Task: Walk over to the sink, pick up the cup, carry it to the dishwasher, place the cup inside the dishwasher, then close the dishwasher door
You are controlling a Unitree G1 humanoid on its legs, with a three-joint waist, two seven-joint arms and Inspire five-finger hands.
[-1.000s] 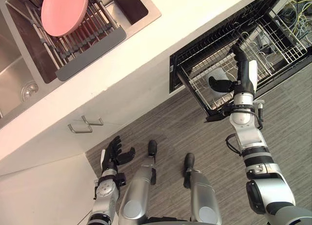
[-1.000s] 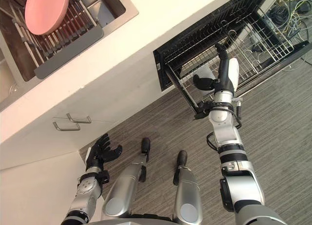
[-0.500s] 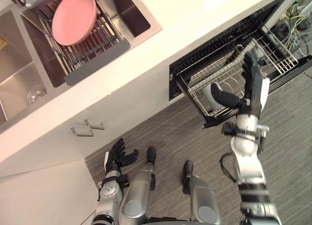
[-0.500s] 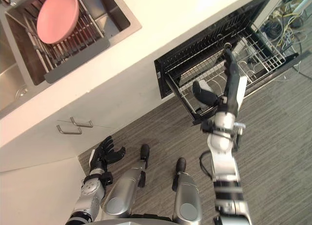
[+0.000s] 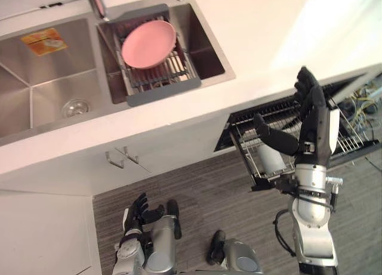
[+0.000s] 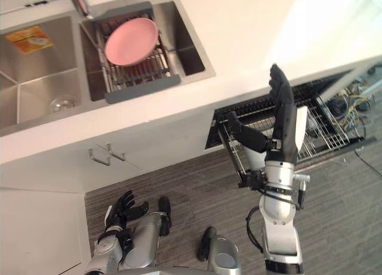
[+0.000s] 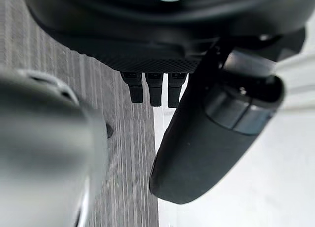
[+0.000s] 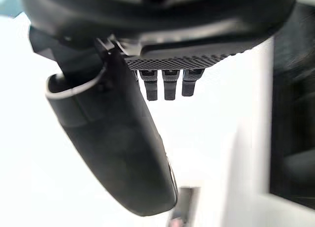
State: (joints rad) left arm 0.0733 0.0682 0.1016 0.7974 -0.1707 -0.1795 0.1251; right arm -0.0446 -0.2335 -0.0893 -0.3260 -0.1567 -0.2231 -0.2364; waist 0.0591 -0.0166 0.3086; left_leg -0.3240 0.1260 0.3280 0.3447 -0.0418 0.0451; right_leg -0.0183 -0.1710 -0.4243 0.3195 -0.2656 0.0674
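Cup lies in the pulled-out dishwasher rack, a pale shape among the wires at the front corner on the sink side, and neither hand has hold of it. The right hand is raised over the rack, its fingers straight and close together, its thumb held out sideways, and it grasps nothing. Its own wrist view shows the same against the white counter. From the head, the cup shows just under that thumb, near it but apart. Whether the cup stands or leans I cannot tell, so its long axis is unclear. The left hand hangs low by the floor, fingers loosely spread and empty, well apart from the dishwasher. A pink plate rests in the drainer over the sink, off to the left.

Placing looks done, which leaves the closing. That turns on the rack's dark front edge, which lies below the raised hand and on the robot's side of it. The right hand is much the nearer, and it would need to drop to that edge and push towards the cupboard
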